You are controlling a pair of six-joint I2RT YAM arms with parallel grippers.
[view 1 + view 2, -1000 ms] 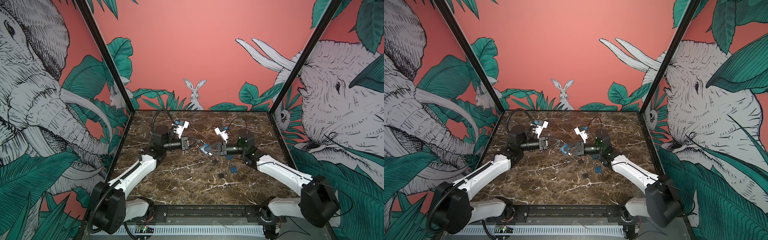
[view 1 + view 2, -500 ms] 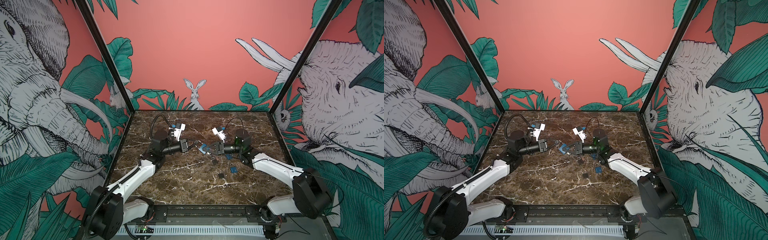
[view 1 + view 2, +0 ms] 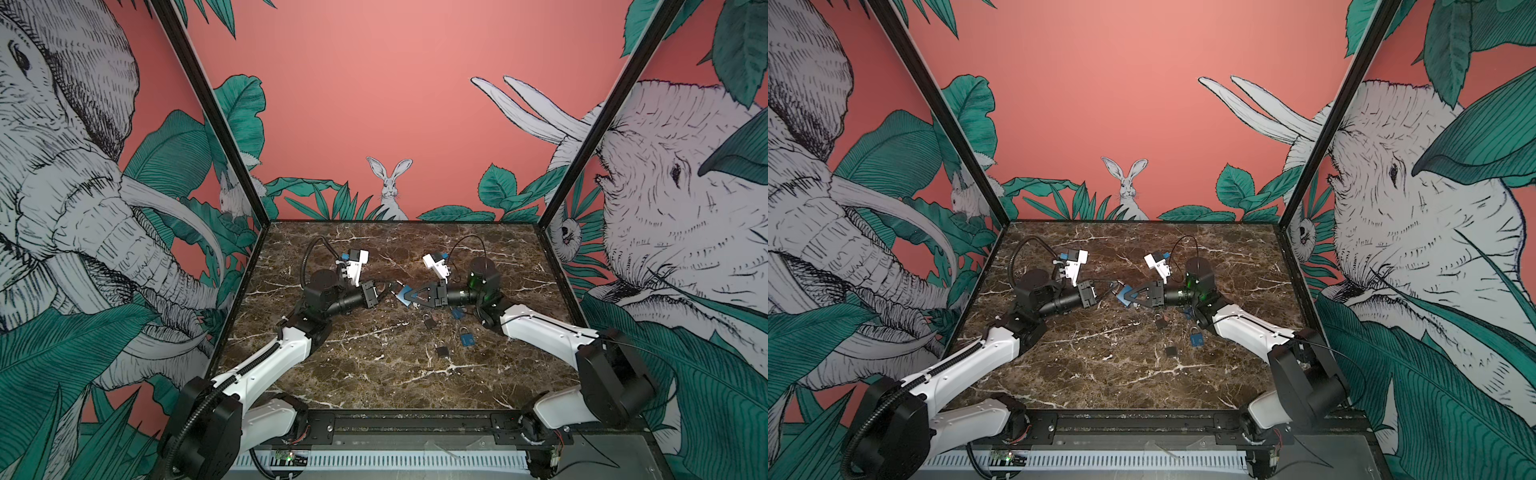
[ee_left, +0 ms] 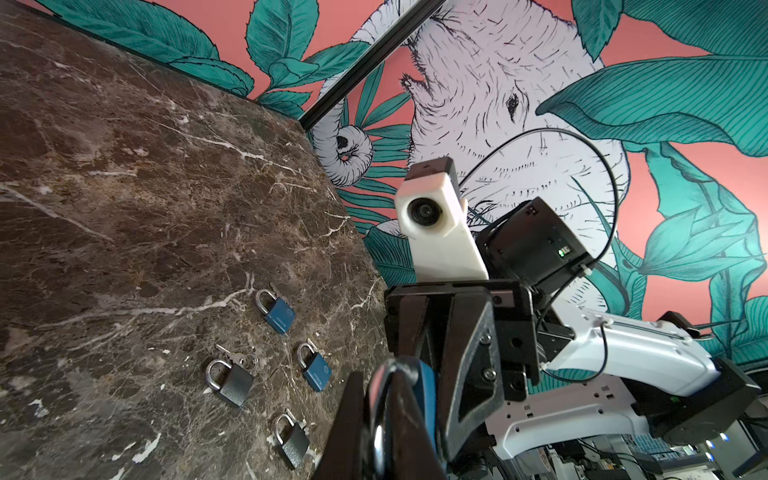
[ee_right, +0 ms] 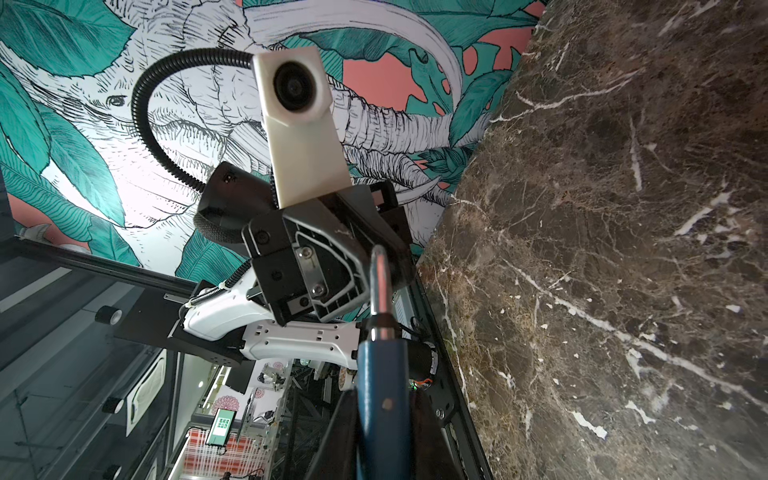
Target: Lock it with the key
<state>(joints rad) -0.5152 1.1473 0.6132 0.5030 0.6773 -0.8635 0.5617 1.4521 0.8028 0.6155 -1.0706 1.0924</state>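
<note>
A blue padlock (image 3: 402, 296) (image 3: 1123, 297) hangs above the middle of the marble table, held from both sides. My right gripper (image 3: 406, 297) (image 3: 1127, 296) (image 5: 382, 399) is shut on its blue body (image 5: 382, 374). The silver shackle (image 5: 380, 274) points at my left gripper (image 3: 395, 287) (image 3: 1115, 287) (image 4: 386, 386), which is shut on that shackle (image 4: 388, 374). The held padlock's keyhole is hidden, and I see no key in it. A key on a ring (image 4: 239, 356) lies on the table beside a grey padlock (image 4: 232, 384).
Several more padlocks lie on the table below and to the right of the grippers: two grey ones and two blue ones. Printed walls close off the left, back and right.
Both grippers keep their hold on the blue padlock. The pair has shifted slightly to the left, and both arms have changed posture a little.
</note>
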